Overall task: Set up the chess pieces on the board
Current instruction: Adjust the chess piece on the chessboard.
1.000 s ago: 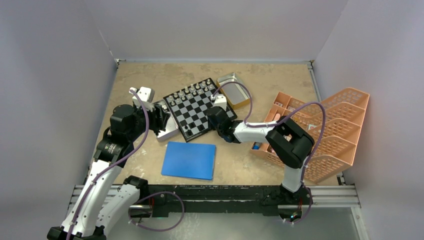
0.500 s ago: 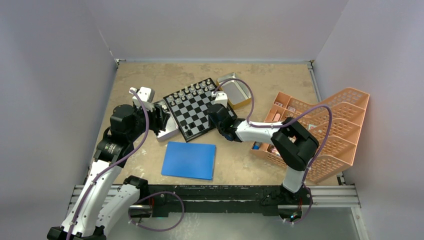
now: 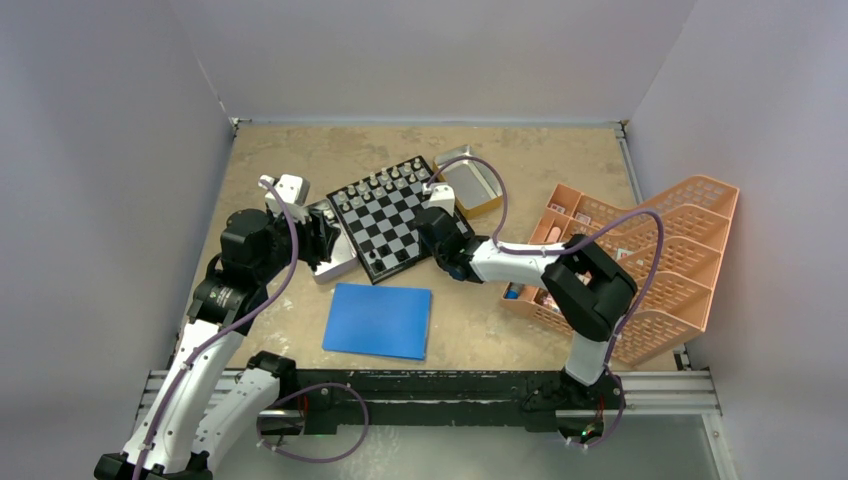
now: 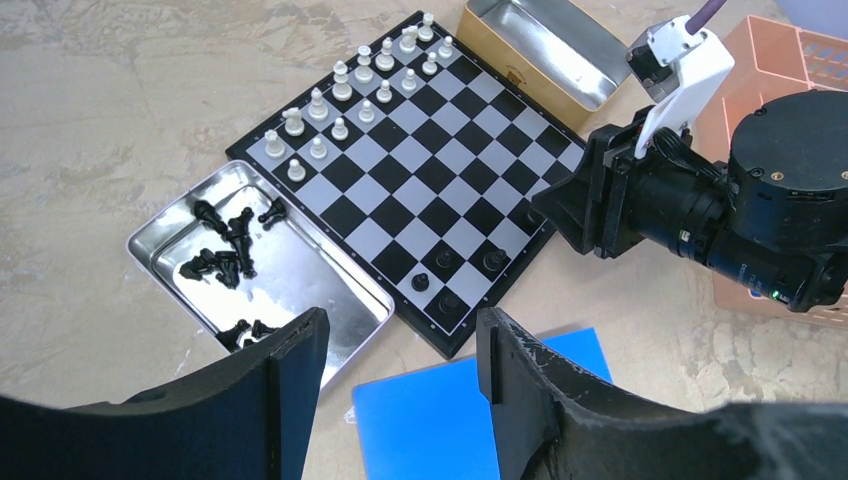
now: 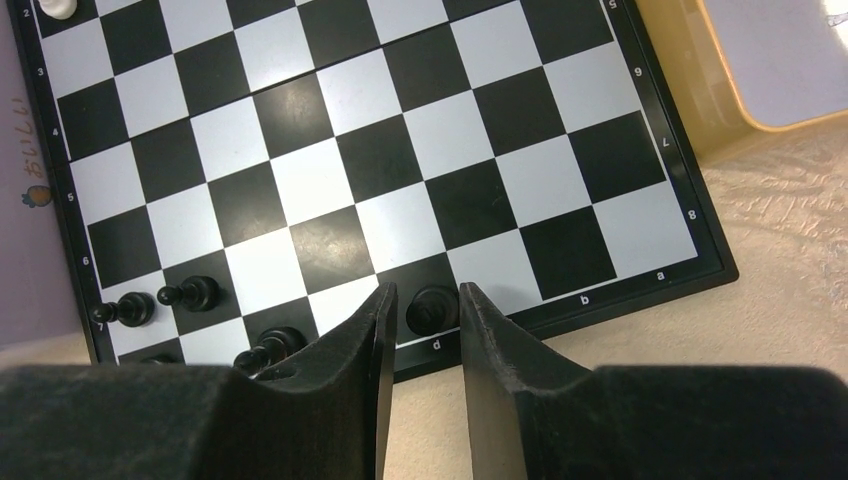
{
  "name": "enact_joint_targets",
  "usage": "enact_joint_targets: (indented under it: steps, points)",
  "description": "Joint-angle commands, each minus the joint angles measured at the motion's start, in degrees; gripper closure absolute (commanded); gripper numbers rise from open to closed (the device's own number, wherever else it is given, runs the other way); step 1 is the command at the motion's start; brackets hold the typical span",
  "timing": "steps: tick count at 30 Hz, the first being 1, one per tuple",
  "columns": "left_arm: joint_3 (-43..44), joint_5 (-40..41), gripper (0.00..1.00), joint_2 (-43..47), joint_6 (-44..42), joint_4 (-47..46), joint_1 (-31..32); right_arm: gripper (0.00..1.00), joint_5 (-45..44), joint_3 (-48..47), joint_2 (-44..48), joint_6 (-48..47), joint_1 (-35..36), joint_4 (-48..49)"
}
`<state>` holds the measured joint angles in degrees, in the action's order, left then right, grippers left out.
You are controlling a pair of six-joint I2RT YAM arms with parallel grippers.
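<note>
Tan, mottled table (image 3: 300, 160) fills the floor of a booth closed by plain grey-lilac walls (image 3: 430, 50) at the left, far and right sides. The board (image 3: 400, 217) lies turned at an angle in the middle. A steel tray (image 3: 340, 268) sits against its left edge and a gold tin (image 3: 468, 180) at its far right corner. A blue sheet (image 3: 378, 320) lies just near of the board, and peach baskets (image 3: 660, 260) stand well to the right.

White pieces (image 3: 385, 182) line the two far rows.

The left gripper (image 3: 325, 235) hovers over the tray. Its fingers are spread wide and hold nothing. The right gripper (image 3: 428, 232) is low over the board's near right edge.

The left wrist view shows what the arm hides from above. Loose black pieces (image 4: 230, 250) lie in a heap in the tray (image 4: 300, 270), and four more stand on the board (image 4: 420, 190) by its near corner. The left gripper (image 4: 400, 330) is open, and the right gripper (image 4: 545, 200) points at the board.

The right wrist view alone shows the border's printed letters and numbers. It also shows the right gripper (image 5: 425, 300) with fingers narrowly parted around one black piece (image 5: 432, 310). That piece stands on the edge row above the letter d. Whether the pads press it cannot be told.
</note>
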<state>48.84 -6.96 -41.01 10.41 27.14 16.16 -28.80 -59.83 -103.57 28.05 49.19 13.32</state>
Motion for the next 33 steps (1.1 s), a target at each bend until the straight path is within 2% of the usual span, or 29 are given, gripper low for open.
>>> enact_joint_targets:
  steps: [1, 10, 33]
  points:
    - [-0.2, 0.8, 0.44, 0.2, 0.3, -1.5, 0.1, 0.69, -1.3, -2.5, -0.5, 0.6, 0.4, -0.3]
    - [-0.1, 1.0, 0.44, 0.0, 0.3, -1.4, 0.1, 0.8, -0.2, -2.6, -0.3, -0.3, 0.4, 0.8]
    - [-0.1, 0.6, 0.44, -0.1, 0.3, -1.4, 0.1, 0.83, 1.0, -3.0, -1.4, -2.4, 0.9, 3.5]
